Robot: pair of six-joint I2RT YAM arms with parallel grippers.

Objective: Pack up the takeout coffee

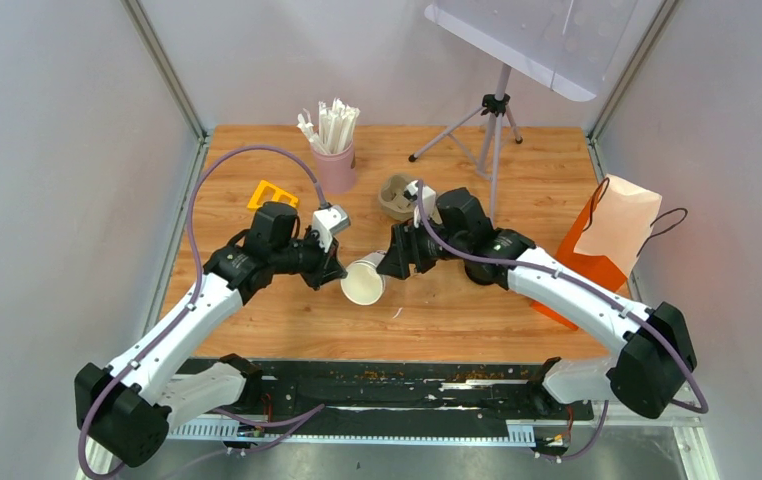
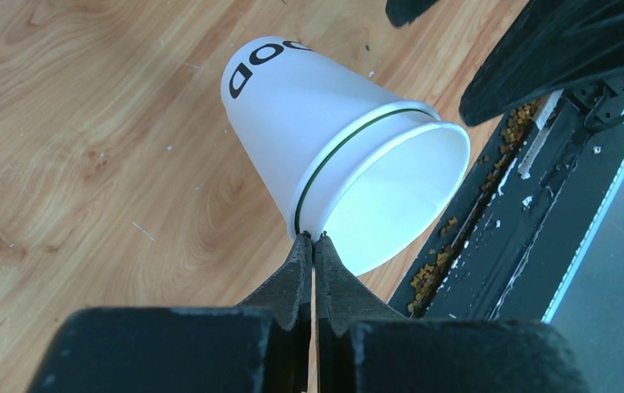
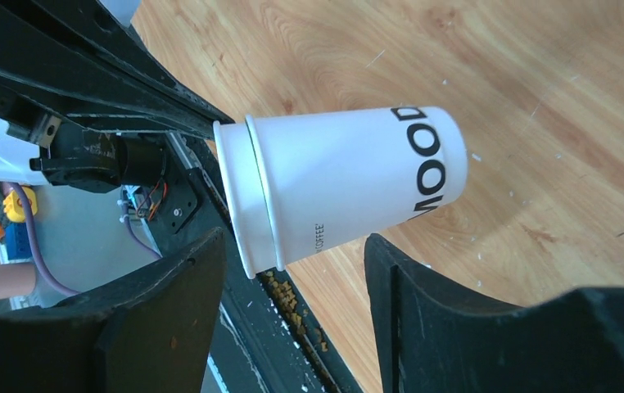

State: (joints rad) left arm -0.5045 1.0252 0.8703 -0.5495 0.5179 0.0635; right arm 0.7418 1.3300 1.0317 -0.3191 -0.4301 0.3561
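A whitish paper cup (image 1: pixel 364 280) with dark print is held tilted above the table, its open mouth toward the near edge and no lid on it. My left gripper (image 1: pixel 341 271) is shut on its rim, as the left wrist view shows, where the gripper (image 2: pixel 313 240) pinches the cup (image 2: pixel 325 139). My right gripper (image 1: pixel 393 263) is open just right of the cup. In the right wrist view the cup (image 3: pixel 350 184) lies just beyond the gap of the open gripper (image 3: pixel 292 246). A beige cup (image 1: pixel 395 195) holder stands behind the right wrist, partly hidden.
A pink cup of white sticks (image 1: pixel 333 160) stands at the back. A yellow piece (image 1: pixel 272 193) lies at the left. An orange paper bag (image 1: pixel 607 245) stands at the right edge. A tripod (image 1: pixel 492 130) stands at the back right.
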